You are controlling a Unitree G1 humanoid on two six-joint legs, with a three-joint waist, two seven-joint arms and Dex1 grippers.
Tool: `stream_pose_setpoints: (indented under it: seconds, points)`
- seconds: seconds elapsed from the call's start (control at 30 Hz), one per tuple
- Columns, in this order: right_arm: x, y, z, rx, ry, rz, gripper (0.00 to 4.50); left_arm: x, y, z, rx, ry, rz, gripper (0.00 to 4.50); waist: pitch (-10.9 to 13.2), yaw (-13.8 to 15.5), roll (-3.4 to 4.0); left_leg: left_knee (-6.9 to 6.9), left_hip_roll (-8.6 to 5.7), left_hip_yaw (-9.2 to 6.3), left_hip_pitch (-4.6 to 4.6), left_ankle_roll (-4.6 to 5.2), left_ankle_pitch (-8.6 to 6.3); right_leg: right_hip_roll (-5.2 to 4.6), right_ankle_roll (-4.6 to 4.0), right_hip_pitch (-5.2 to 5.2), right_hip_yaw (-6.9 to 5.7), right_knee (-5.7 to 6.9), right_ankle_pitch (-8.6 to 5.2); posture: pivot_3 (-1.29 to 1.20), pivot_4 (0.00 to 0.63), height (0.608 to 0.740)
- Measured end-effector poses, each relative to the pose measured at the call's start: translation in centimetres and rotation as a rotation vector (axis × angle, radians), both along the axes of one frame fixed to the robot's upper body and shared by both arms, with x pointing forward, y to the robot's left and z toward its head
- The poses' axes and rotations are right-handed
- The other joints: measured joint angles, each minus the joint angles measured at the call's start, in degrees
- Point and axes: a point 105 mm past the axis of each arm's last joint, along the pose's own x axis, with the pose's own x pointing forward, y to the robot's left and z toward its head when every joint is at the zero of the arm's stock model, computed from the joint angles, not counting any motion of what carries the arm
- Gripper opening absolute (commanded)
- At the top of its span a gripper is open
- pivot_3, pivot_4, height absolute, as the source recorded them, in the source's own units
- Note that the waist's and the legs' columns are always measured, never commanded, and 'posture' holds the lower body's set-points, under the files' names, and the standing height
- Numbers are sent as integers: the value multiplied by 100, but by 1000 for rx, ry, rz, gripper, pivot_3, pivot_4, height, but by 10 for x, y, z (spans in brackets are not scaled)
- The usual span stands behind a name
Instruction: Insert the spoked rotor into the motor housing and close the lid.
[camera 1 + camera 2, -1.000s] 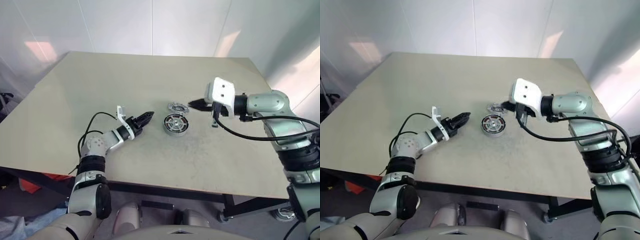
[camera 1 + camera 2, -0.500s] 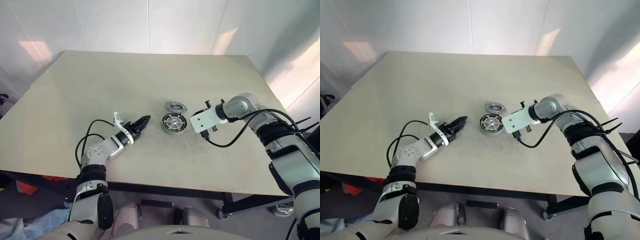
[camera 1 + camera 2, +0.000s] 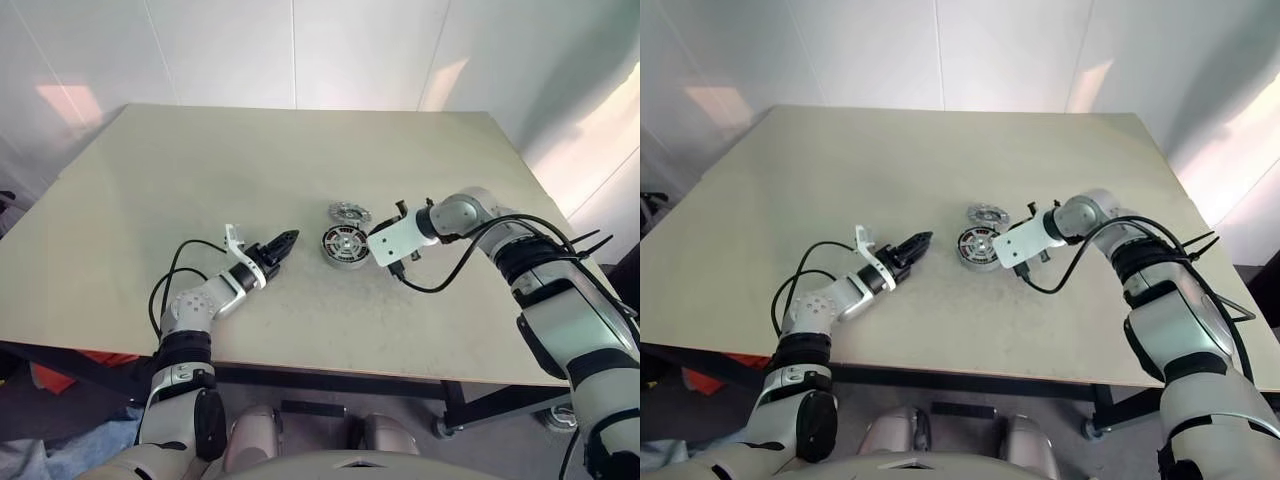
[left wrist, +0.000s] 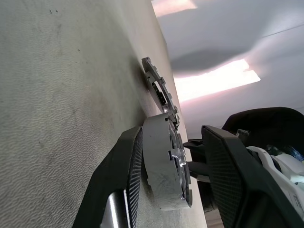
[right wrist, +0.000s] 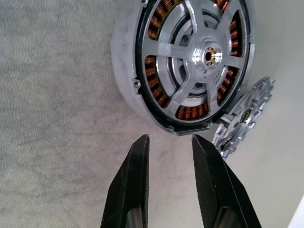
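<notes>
right wrist view puts the housing (image 5: 183, 66) just ahead of the right gripper (image 5: 168, 142), copper windings ringing a spoked piece w/ a shiny hub that looks like the rotor (image 5: 199, 57) already seated inside. housing sits mid-table (image 3: 150, 180); lid (image 3: 349, 212) sits tilted just behind it, near edge propped up on the housing.

right gripper: fingers a narrow gap apart, holding nothing, tips just short of the housing rim. left gripper (image 3: 284, 242): part open, empty, low over the table on the housing's other side; its wrist view frames the housing (image 4: 164, 166) between the two fingers but still ahead of the tips.

handling, as a guess: housing is metal w/ windings, so heavy for its size, stiff, smooth-walled and apt to slide on the table if pushed from one side. lid is a thin stiff metal disc w/ cut-outs, light and leaning on the housing, one edge raised off the table; best taken across the rim, maybe on the edge away from the housing. windings are the fragile bit, keep tips off them.

in the way: not much. right arm's cable (image 3: 450, 280) loops on the table near the housing. the two grippers close in from opposite sides, so they could crowd each other over the lid.
</notes>
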Motion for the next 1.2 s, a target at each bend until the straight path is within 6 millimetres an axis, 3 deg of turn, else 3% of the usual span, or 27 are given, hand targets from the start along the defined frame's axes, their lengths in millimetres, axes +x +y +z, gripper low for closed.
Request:
stream_pose_setpoints:
  seconds: [0.57,1.1,1.2]
  points:
    - [-5,15,4,-25,-33,98,1577,0,4,-1,13,4,7,2088,1,-128,-1,0,2,0,0,-1,0,2,0,-2,0,5,0,0,0,740]
    - [-10,27,-10,-69,-29,155,1577,-2,8,-6,27,15,23,2088,1,-188,-3,1,8,0,17,-9,3,9,-7,5,3,10,3,0,0,740]
    - [-11,28,-11,-69,-23,158,1006,-2,8,-7,28,17,25,2088,1,-235,-3,1,8,0,18,-10,2,9,-7,8,3,10,3,0,0,740]
